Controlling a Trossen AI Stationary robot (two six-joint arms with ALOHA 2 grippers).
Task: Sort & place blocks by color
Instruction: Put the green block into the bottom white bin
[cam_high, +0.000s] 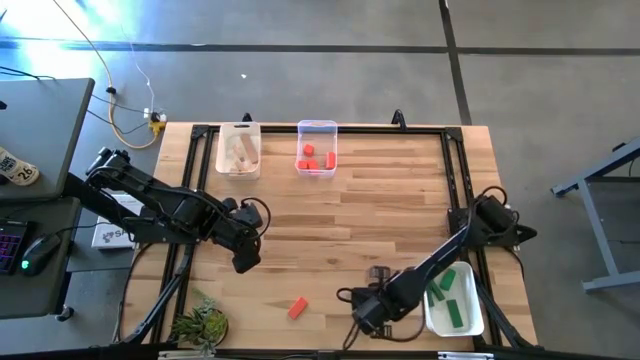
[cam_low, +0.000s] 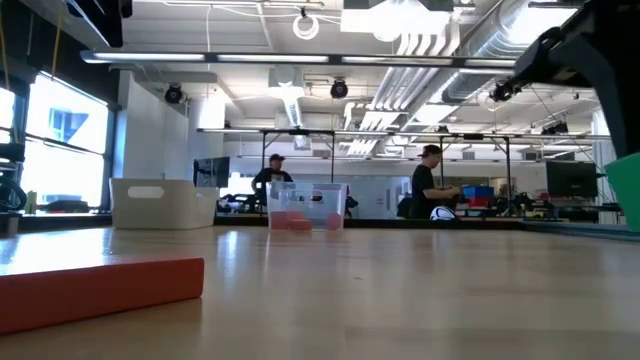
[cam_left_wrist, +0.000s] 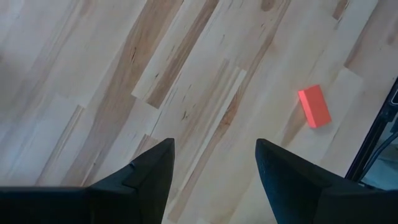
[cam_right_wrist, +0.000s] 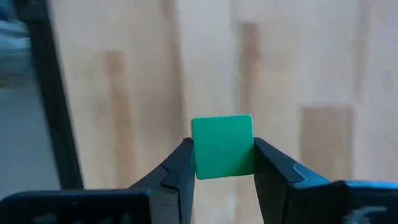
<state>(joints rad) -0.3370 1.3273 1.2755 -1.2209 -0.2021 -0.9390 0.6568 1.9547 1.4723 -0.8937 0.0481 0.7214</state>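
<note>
Right wrist view: right end effector (cam_right_wrist: 222, 163) clamps green block (cam_right_wrist: 222, 145).

Little could be read. A light tag (cam_high: 17, 168) on the desk at the far left carried the dark digits 26. A white box (cam_high: 112, 234) under the left arm bore illegible dark print.
</note>
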